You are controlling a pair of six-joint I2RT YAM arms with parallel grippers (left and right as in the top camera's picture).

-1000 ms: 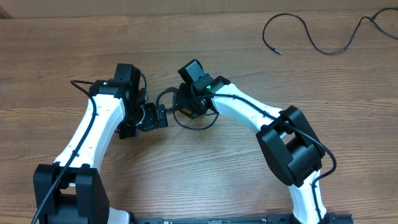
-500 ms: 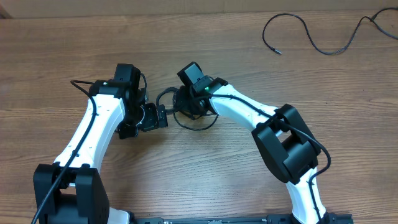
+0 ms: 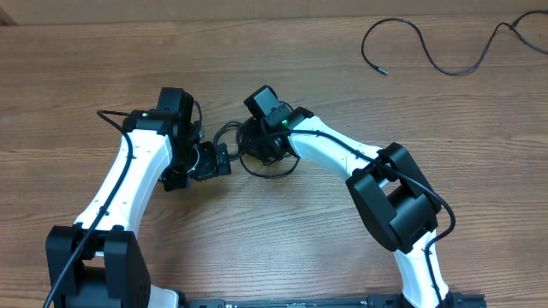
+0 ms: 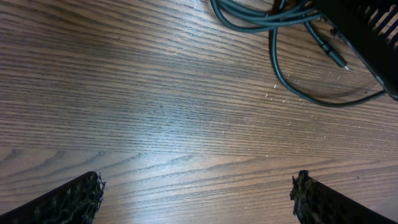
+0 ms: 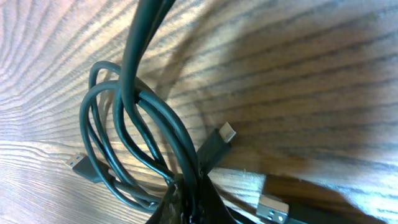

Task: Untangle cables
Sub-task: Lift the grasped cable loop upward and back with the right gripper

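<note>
Right arm [image 3: 342, 158] nudged left, right fingers [image 5: 177, 208] seemingly pinching cables [image 5: 132, 56]; left fingers [image 4: 68, 199] apart over open table [image 4: 155, 112].

Brown wood-grain table [image 3: 257, 257], tiny pale specks [image 4: 272, 94] on it, lighter tan strip [image 3: 171, 10] along far edge

The table [image 3: 282, 77] was warm brown with long, streaked wood grain, paler in a glossy patch just left of the cable bundle [image 3: 250, 169]. The bundle's cords looked black from overhead and dark grey-green close up, and its plug tips [image 5: 229, 132] were silver on black bodies. Far to the right of the bundle, a loose cable [image 3: 425, 51] was black. The left arm [image 3: 128, 171] and right arm [image 3: 334, 150], on either side of the bundle, were white with black joints, each with a small green light. The fingers [image 4: 68, 199] of the left gripper [image 4: 196, 190] were black with a coarse mesh texture.
</note>
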